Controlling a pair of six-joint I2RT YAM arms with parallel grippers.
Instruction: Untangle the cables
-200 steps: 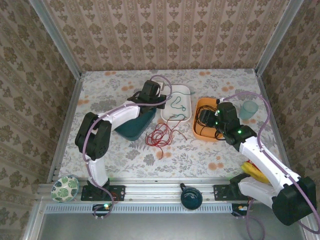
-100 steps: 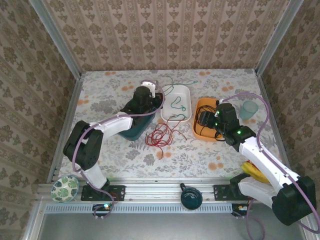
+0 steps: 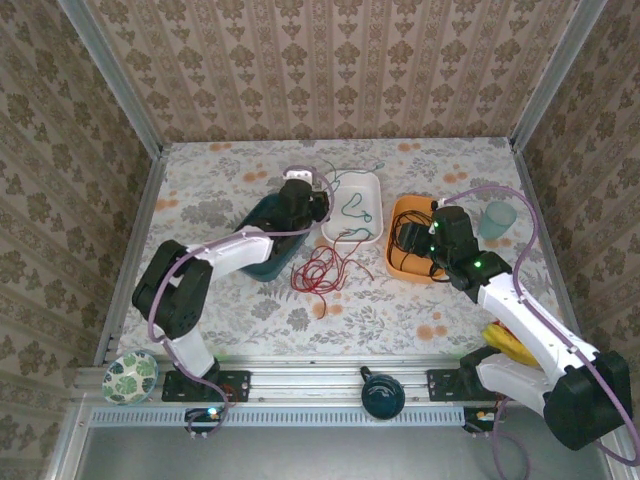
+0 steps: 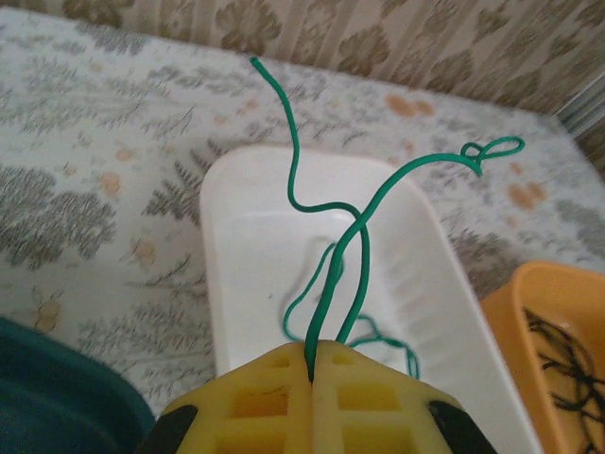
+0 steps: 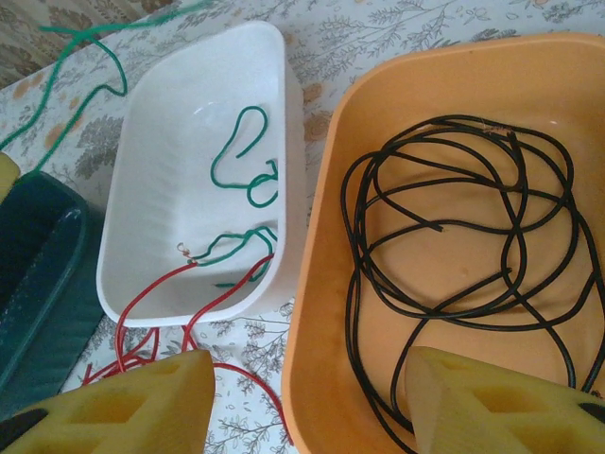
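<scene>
The left arm [image 3: 225, 245] is stretched over the teal bin [image 3: 268, 265], the left gripper [image 4: 312, 364] clenched on the green cable [image 4: 363, 227] above the white tray [image 4: 236, 284], while the right gripper [image 5: 312, 378] is held spread over the orange tray [image 5: 317, 284] holding the black cable [image 5: 518, 222], the red cable [image 3: 320, 268] draped from white tray to table.

Glossy white plastic tray [image 4: 246, 236], smooth orange plastic tray [image 5: 319, 284], matt yellow fingers [image 4: 255, 397], thin smooth green cable [image 4: 363, 248]
</scene>
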